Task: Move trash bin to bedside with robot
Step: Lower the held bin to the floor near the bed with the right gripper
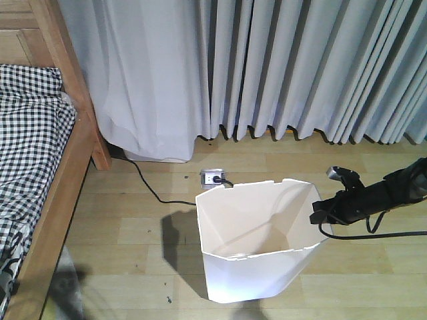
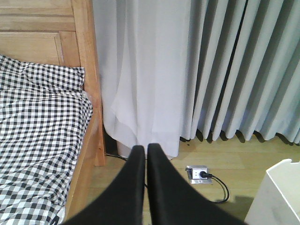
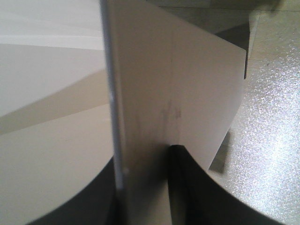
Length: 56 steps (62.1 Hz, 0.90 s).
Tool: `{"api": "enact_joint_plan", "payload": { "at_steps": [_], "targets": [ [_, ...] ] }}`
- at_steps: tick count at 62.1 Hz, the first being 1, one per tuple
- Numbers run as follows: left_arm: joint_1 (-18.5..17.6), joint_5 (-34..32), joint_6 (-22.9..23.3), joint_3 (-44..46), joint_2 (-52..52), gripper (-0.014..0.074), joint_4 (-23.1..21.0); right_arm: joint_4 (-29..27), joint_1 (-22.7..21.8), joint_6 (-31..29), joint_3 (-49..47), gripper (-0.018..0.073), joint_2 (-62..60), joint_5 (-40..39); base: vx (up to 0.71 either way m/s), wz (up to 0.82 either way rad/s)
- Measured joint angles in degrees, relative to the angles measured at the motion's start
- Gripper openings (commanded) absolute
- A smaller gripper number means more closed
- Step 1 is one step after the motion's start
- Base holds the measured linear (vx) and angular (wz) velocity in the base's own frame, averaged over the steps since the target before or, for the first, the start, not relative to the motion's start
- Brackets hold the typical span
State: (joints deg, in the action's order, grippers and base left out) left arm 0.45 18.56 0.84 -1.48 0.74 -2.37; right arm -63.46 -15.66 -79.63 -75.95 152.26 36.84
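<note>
The white trash bin (image 1: 247,267) stands upright on the wooden floor, right of the bed (image 1: 33,133) with its checked bedding and light wooden frame. My right gripper (image 1: 317,210) reaches in from the right and is shut on the bin's right rim. In the right wrist view the thin bin wall (image 3: 187,93) runs between the two black fingers of that gripper (image 3: 145,154). My left gripper (image 2: 146,150) is shut on nothing and points nearly level toward the curtains, well back from the bed's corner post. The bed (image 2: 37,122) is on its left and a corner of the bin (image 2: 276,197) at its lower right.
Grey curtains (image 1: 267,67) hang to the floor along the back. A floor socket (image 1: 212,177) with a plug sits just behind the bin, and its black cable (image 1: 150,187) runs left toward the bedpost (image 1: 100,157). A floor gap separates bin and bed frame (image 1: 60,193).
</note>
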Motion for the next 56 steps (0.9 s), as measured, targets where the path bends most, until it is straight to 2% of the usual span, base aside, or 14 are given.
{"api": "enact_joint_plan", "payload": {
  "at_steps": [15, 37, 56],
  "targets": [
    [0.0, 0.0, 0.0, 0.0, 0.0, -0.0006, 0.0, -0.51, 0.0, 0.8, 0.0, -0.0005, 0.0, 0.0, 0.0, 0.0],
    [0.0, 0.0, 0.0, 0.0, 0.0, -0.0006, 0.0, -9.26, 0.05, -0.38, -1.31, -0.0005, 1.15, -5.84, 0.0, 0.0],
    [0.0, 0.0, 0.0, 0.0, 0.0, -0.0006, 0.0, -6.89, -0.17, 3.58, -12.11, -0.0005, 11.05, -5.54, 0.0, 0.0]
  ]
}}
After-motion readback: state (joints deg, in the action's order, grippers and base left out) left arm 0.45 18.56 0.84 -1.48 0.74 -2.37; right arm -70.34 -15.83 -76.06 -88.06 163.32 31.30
